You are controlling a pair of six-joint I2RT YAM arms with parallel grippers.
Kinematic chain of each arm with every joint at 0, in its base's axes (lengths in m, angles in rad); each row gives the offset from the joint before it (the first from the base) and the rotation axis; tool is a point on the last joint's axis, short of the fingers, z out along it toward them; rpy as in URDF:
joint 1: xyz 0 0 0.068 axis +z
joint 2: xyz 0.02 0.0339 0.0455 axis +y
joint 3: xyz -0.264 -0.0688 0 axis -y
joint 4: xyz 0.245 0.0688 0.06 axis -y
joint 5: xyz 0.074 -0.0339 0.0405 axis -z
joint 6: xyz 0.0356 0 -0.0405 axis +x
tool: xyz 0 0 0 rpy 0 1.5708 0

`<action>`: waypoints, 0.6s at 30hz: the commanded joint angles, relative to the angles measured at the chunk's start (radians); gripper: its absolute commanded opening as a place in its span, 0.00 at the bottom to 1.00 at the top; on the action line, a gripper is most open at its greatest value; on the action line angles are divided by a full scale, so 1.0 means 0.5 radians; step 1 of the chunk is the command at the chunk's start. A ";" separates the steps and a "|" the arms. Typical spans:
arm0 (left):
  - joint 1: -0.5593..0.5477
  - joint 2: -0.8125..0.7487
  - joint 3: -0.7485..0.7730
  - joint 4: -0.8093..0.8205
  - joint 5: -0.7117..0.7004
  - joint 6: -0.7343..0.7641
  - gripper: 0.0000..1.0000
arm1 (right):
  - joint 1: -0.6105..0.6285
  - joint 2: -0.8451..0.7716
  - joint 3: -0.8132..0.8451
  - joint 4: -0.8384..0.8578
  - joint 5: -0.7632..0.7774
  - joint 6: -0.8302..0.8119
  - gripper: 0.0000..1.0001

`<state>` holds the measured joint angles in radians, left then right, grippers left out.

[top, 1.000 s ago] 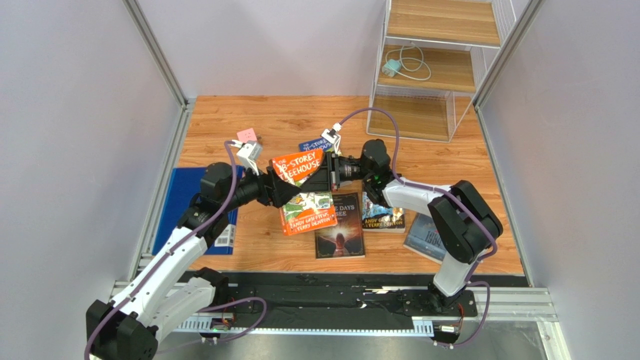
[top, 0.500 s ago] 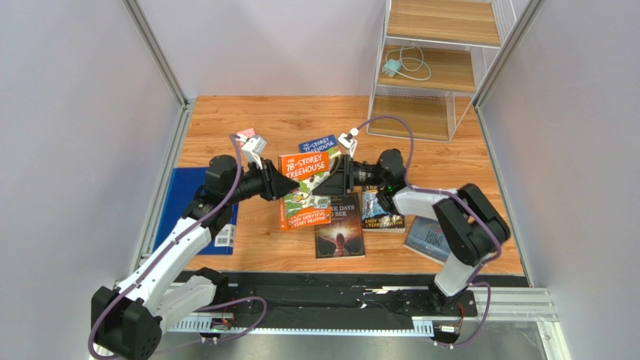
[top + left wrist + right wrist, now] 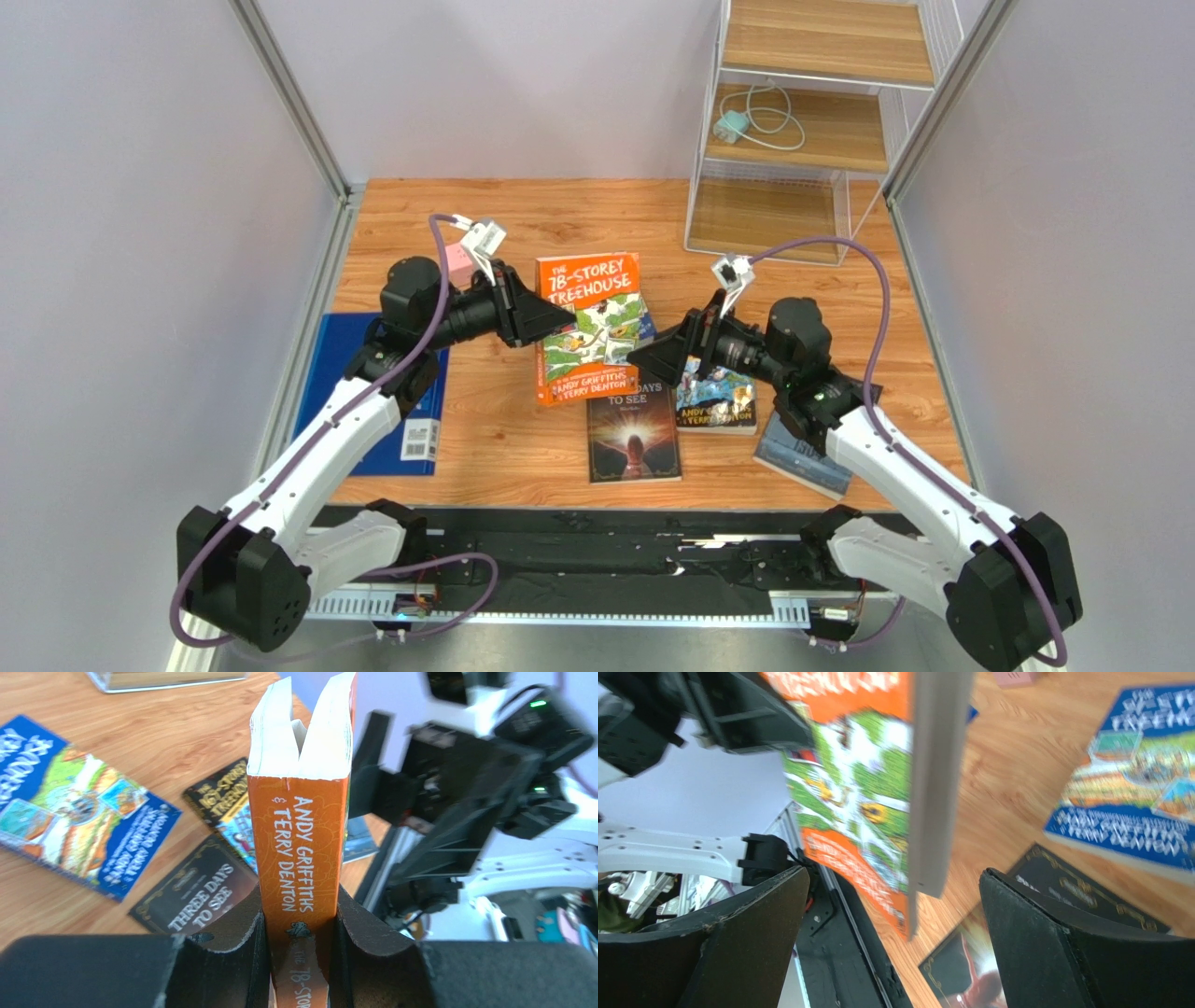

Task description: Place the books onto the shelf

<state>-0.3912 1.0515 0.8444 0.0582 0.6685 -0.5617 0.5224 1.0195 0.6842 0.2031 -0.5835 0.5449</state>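
An orange "78-Storey Treehouse" book (image 3: pixel 589 329) hangs upright above the table with my left gripper (image 3: pixel 533 311) shut on its spine (image 3: pixel 305 826), pages fanning at the far end. My right gripper (image 3: pixel 659 361) stands open just right of that book (image 3: pixel 857 791), touching nothing. Flat on the table lie "Three Days to See" (image 3: pixel 634 434), a dark Treehouse book (image 3: pixel 716 399), a grey-blue book (image 3: pixel 800 455) and a blue Treehouse book (image 3: pixel 70 819). The white wire shelf (image 3: pixel 814 126) with wooden tiers stands at the back right.
A white cable (image 3: pixel 751 119) lies on the shelf's middle tier. A blue flat folder (image 3: pixel 372 392) lies at the table's left edge under my left arm. A small pink object (image 3: pixel 1018 677) sits behind the books. Grey walls close in both sides.
My right gripper opened, let go of the orange book and drew back to the right. My left gripper closed on the book's spine and now holds it alone, turned more upright.
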 commanded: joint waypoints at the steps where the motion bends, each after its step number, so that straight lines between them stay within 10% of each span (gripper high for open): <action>1: 0.006 -0.002 0.146 0.463 0.286 -0.226 0.00 | -0.002 -0.045 -0.074 -0.161 0.133 -0.105 1.00; 18: 0.006 0.136 0.158 1.202 0.510 -0.717 0.00 | 0.017 -0.042 -0.273 0.520 -0.116 0.272 1.00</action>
<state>-0.3893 1.0874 0.8711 0.3847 0.8795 -0.7864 0.5224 0.9791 0.5701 0.3363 -0.6144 0.6182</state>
